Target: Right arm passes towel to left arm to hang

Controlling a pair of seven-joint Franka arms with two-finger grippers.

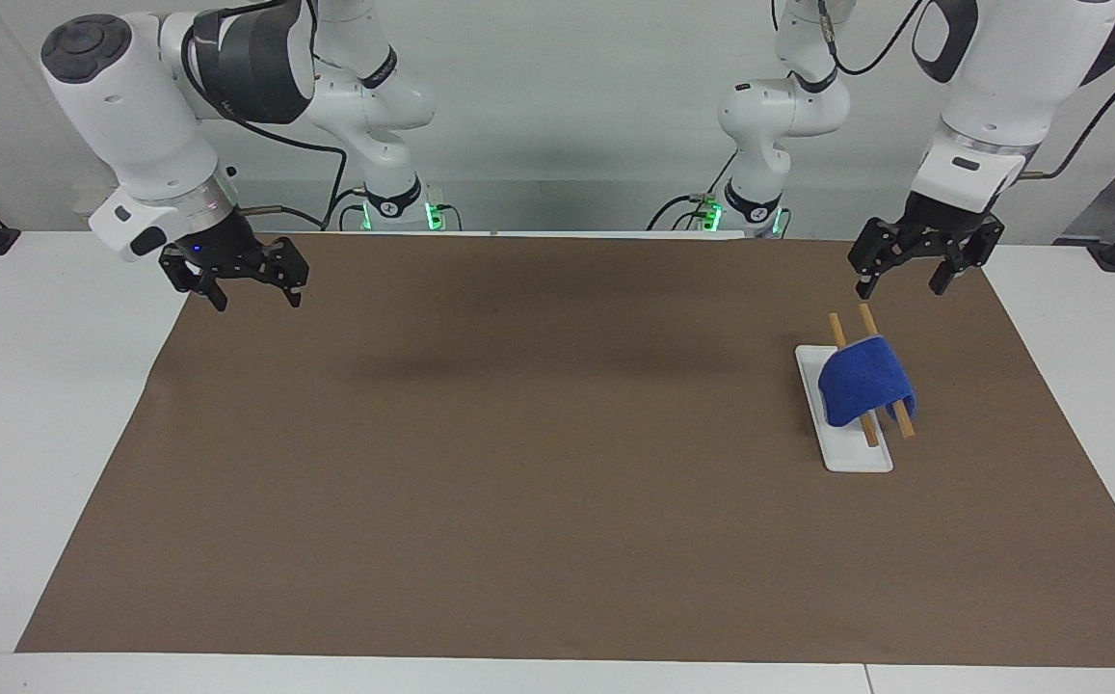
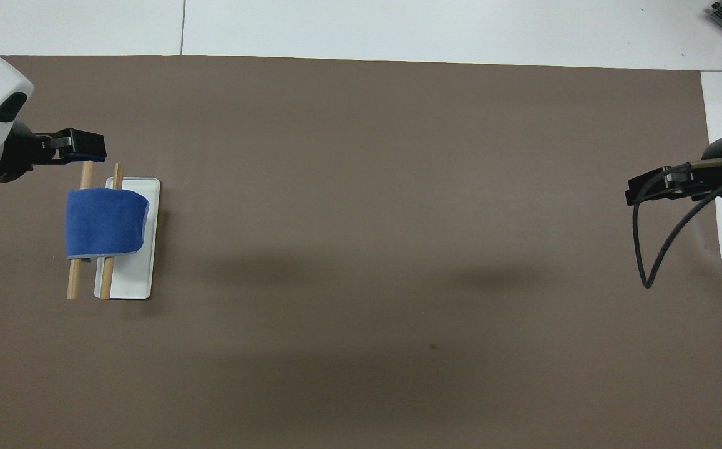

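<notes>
The royal-blue towel [image 1: 861,386] hangs draped over the two wooden rods [image 1: 838,330] of the rack, whose white base [image 1: 858,455] lies on the brown mat toward the left arm's end of the table. It also shows in the overhead view [image 2: 105,223], across both rods [image 2: 73,284] and over the base [image 2: 130,280]. My left gripper [image 1: 902,286] is open and empty, up in the air above the rack and well apart from the towel; it also shows in the overhead view [image 2: 80,146]. My right gripper [image 1: 256,297] is open and empty and waits over the mat's edge at the right arm's end [image 2: 648,187].
The brown mat [image 1: 518,463] covers most of the white table [image 1: 27,434]. A black cable [image 2: 654,249] loops down from the right arm.
</notes>
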